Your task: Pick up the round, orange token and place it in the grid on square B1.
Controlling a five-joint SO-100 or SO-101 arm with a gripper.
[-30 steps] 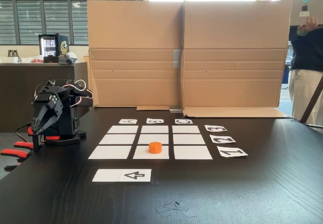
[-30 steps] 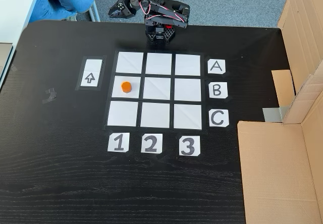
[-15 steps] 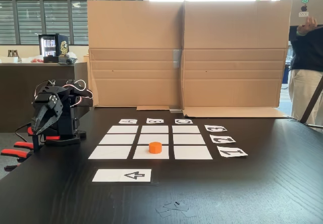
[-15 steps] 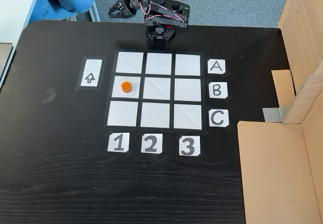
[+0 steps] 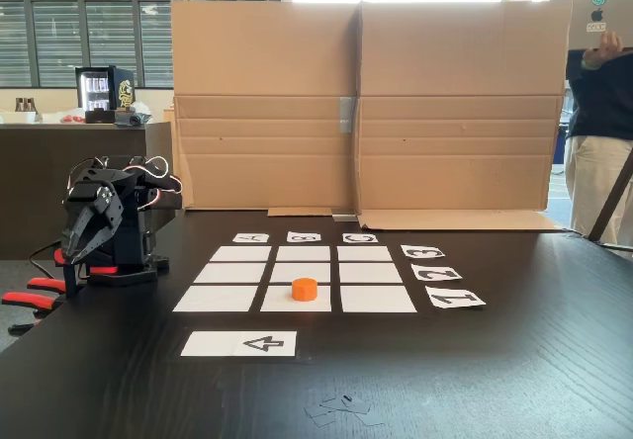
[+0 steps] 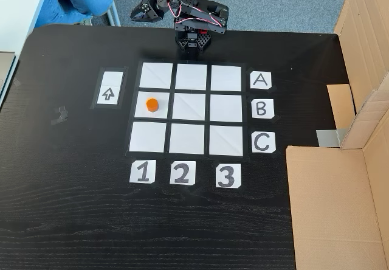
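The pincer point(image 5: 77, 249) is being held folded beside the arm's base at the table point(image 6: 73, 221) edge, well apart from the grid point(image 6: 191, 108); its jaws are shut on nothing. The token point(image 6: 151, 104) is standing upright, flat top up, on square B1 point(image 6: 159, 112), the cell in line with the B card point(image 6: 262, 108) and the 1 card point(image 6: 143, 173).

Token point(image 6: 151, 104): bright orange. Grid point(image 6: 191, 108): nine plain white cells, dark gaps between. Letter cards point(image 6: 261, 108) and number cards point(image 6: 180, 173): white, black characters. Arrow strip point(image 6: 109, 87): white, black outlined arrow. Table point(image 6: 73, 209): black, fine wood grain. Arm point(image 6: 194, 20): black, red and white wiring. Clamps point(image 5: 40, 293): orange-red handles. Cardboard screen point(image 5: 366, 103): plain brown, grey tape patch.
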